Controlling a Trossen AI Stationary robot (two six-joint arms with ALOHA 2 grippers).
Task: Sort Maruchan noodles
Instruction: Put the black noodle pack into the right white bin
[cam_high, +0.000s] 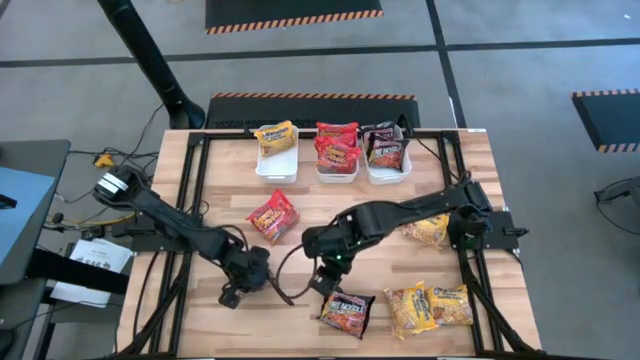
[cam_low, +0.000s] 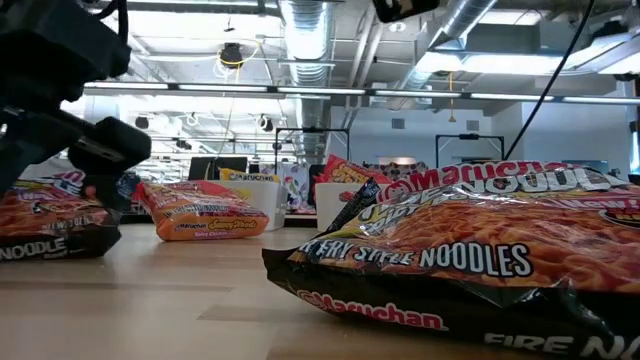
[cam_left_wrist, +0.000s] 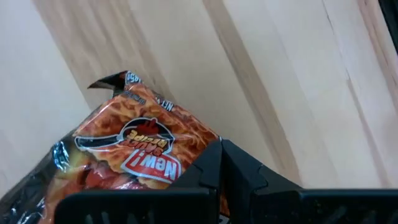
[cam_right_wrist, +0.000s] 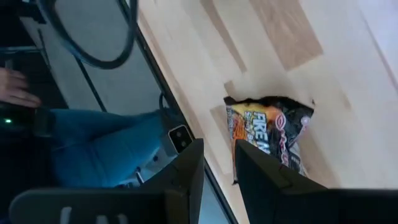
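Three white bins at the far edge hold Maruchan noodles: a yellow packet (cam_high: 275, 137), red packets (cam_high: 337, 148) and dark packets (cam_high: 385, 148). A red packet (cam_high: 272, 215) lies flat at mid-table. My left gripper (cam_high: 238, 288) is shut, its tips over a dark packet (cam_left_wrist: 130, 143) that the arm hides from above. My right gripper (cam_high: 323, 283) hangs open with nothing between its fingers, above another dark packet (cam_right_wrist: 273, 134) near the front edge. My left gripper's shut fingertips (cam_left_wrist: 217, 152) slant down over one end of the dark packet, which lies flat on the table. I cannot tell whether they touch it.
Three yellow packets (cam_high: 410, 310), (cam_high: 452, 303), (cam_high: 428, 232) lie on the table's right half. A black frame (cam_high: 190, 200) runs along the table's sides. A person in jeans (cam_right_wrist: 99, 146) sits just beyond the near edge. Bare wood lies between the bins and the arms.
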